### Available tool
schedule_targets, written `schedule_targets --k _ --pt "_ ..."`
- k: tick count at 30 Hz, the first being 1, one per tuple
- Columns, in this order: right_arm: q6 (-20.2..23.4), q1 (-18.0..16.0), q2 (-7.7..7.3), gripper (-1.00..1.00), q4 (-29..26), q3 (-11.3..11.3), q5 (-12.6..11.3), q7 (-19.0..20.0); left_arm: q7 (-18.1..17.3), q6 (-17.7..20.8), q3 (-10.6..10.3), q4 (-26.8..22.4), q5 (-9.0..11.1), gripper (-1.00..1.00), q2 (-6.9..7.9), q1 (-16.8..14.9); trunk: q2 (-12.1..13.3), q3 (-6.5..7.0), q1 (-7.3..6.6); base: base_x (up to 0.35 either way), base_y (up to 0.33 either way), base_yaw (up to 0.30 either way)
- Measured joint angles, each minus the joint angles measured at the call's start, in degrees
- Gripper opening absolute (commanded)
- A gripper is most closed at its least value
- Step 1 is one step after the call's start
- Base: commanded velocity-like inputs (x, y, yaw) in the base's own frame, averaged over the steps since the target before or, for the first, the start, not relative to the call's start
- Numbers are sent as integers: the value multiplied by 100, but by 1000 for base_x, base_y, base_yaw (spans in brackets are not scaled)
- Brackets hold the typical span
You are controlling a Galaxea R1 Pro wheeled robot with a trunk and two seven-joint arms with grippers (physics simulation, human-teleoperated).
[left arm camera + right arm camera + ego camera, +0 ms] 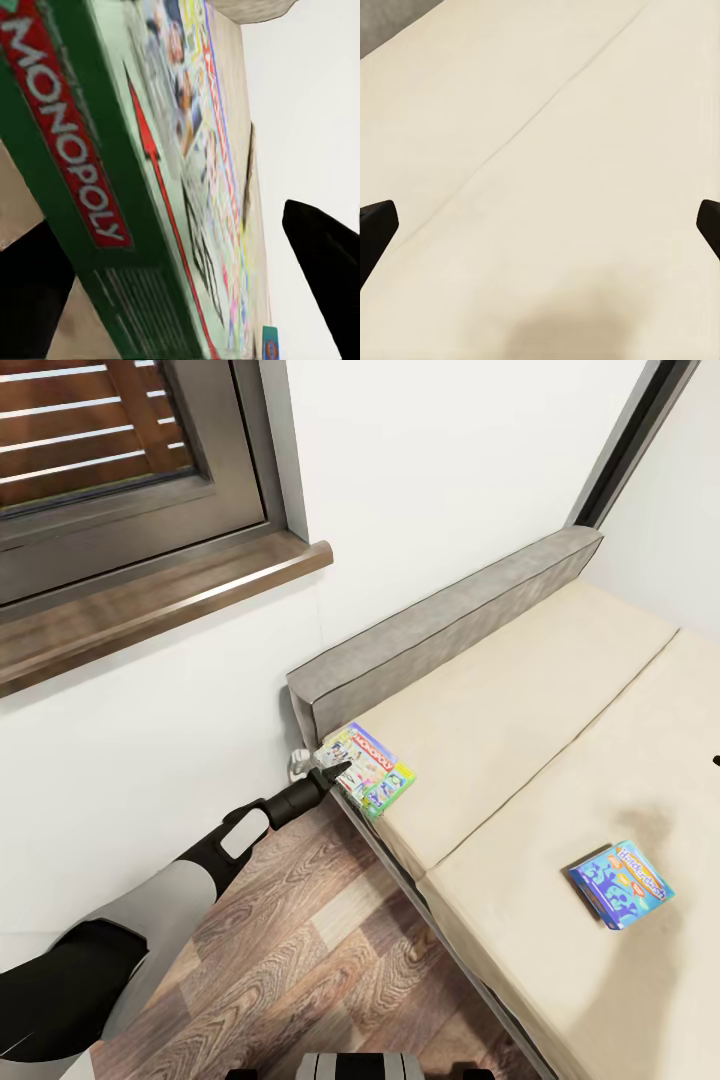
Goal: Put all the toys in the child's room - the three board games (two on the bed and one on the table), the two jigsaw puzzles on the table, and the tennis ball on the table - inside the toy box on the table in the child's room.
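The Monopoly box (368, 769) lies at the corner of the bed (560, 710), overhanging its edge, with the left claw (334, 768) spread around it, one finger on each side in the left wrist view, not yet pinching. A shallow edge grip could let the box tip to the floor (320, 950). The right claw (540, 225) hangs spread above bare mattress; the blue game (621, 883) lies well apart.

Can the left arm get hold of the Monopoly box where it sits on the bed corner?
Probably yes. The left pincer is already at the Monopoly box, which overhangs the bed corner; its fingers straddle the box edge, with nothing between them and it.
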Motion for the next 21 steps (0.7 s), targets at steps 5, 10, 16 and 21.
schedule_targets --k 5,10,16,21 --pt "0 0 0 100 -2 0 0 1 -5 31 0 -6 37 -100 -7 -1 0 0 0 0 0 0" --pt "0 0 0 100 -9 0 0 2 -3 20 -13 -4 21 -100 -13 0 0 0 0 0 0 0" --pt "0 0 15 100 -40 0 0 2 -2 13 -8 -3 18 -100 -13 -1 0 0 0 0 0 0" --pt "0 0 29 100 -57 0 0 0 -1 12 -6 -3 17 -100 -13 0 0 0 0 0 0 0"
